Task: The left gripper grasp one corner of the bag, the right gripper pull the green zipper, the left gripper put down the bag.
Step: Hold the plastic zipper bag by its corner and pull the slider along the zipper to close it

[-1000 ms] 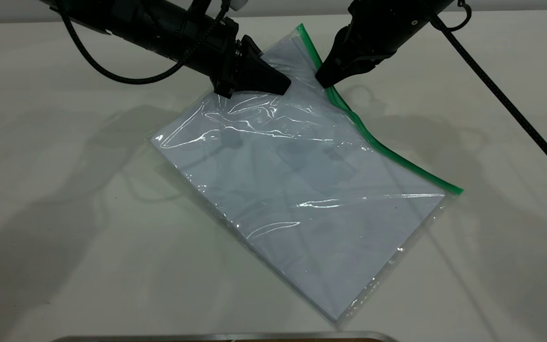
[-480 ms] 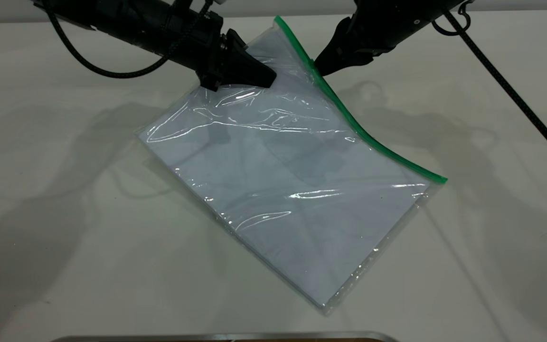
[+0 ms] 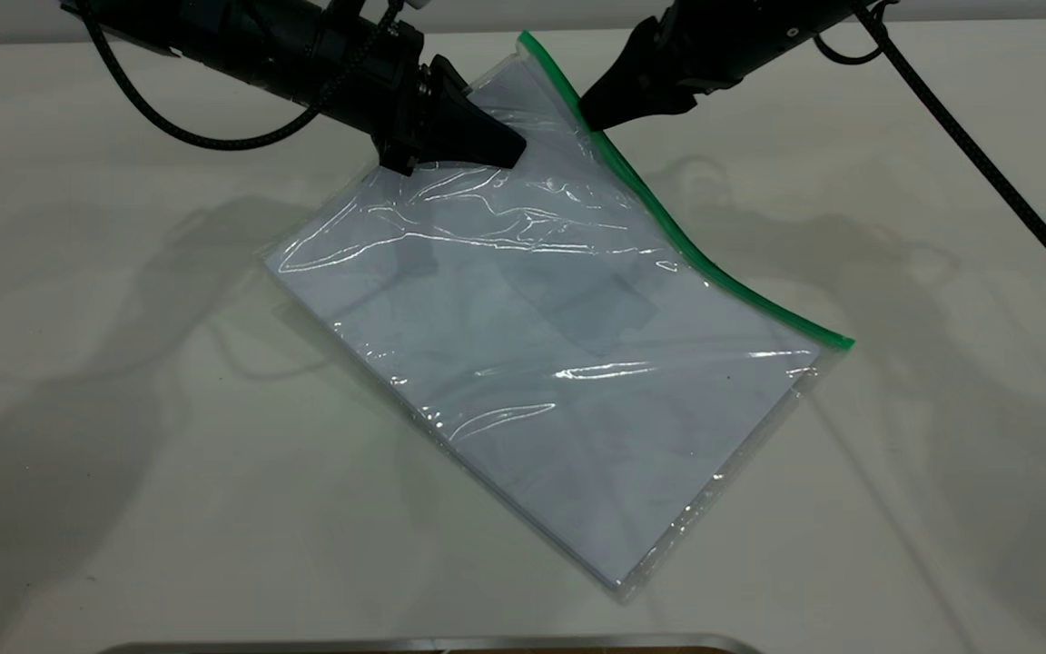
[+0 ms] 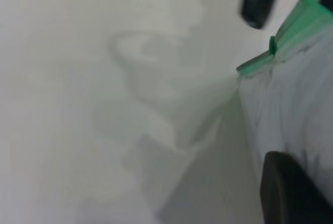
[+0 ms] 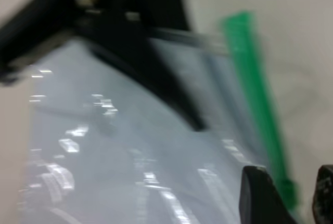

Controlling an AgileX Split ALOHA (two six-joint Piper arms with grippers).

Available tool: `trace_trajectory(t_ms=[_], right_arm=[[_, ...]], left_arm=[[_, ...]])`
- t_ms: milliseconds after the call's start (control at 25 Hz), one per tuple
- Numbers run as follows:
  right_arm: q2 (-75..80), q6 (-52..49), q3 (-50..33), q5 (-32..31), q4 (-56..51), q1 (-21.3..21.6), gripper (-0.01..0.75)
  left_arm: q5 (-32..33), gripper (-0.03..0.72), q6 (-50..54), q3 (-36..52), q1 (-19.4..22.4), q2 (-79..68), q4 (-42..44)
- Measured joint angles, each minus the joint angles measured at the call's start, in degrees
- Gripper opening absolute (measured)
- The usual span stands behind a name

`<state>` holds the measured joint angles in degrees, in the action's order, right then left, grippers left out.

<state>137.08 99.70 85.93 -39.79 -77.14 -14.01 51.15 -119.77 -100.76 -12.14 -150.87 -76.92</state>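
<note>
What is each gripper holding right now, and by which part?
The left gripper clamps the bag near its raised far corner. The right gripper straddles the green zipper; its grip is unclear.

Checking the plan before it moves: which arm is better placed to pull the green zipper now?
Right. The right gripper sits at the thin green zipper strip, while the left gripper is clamped on the clear plastic bag corner.

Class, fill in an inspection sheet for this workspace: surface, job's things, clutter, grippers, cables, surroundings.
Surface: pale table, shadowed.
Job's things: clear bag, far corner lifted; green zipper along one long edge.
Clutter: nothing seen.
Grippers: left gripper shut on the bag near its raised corner; right gripper at the zipper's upper end, jaws straddling it.
Cables: black cable trailing from the right arm.
Surroundings: dark edge at the table's near side.
</note>
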Motion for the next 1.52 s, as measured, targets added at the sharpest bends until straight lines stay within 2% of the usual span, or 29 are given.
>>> trace_trajectory(t_ms=[200,440,560,960,1280,1520], right_arm=[[0.00,1.44,0.00,-2.49,0.00,0.00,0.323],[0.15,1.85,0.00,2.86,0.00,0.00,0.327],[0.36,1.85,0.00,3.17,0.00,0.00,0.336],[0.43,1.90,0.00,1.58,-0.23,0.00,0.466],[0.43,1.90,0.00,1.56,-0.75,0.00,0.452],[0.43,1.90,0.00,1.56,-1.35,0.00,0.377]], left_arm=[[0.00,0.055,-0.06,0.00,0.00,0.00,0.05],[0.06,0.055,-0.11,0.00,0.00,0.02,0.05],[0.06,0.055,-0.18,0.00,0.00,0.02,0.05],[0.06,0.055,-0.18,0.00,0.00,0.02,0.05],[1.42,0.055,-0.95,0.00,0.00,0.02,-2.70],[1.94,0.055,-1.22,0.00,-0.05,0.02,-3.16]])
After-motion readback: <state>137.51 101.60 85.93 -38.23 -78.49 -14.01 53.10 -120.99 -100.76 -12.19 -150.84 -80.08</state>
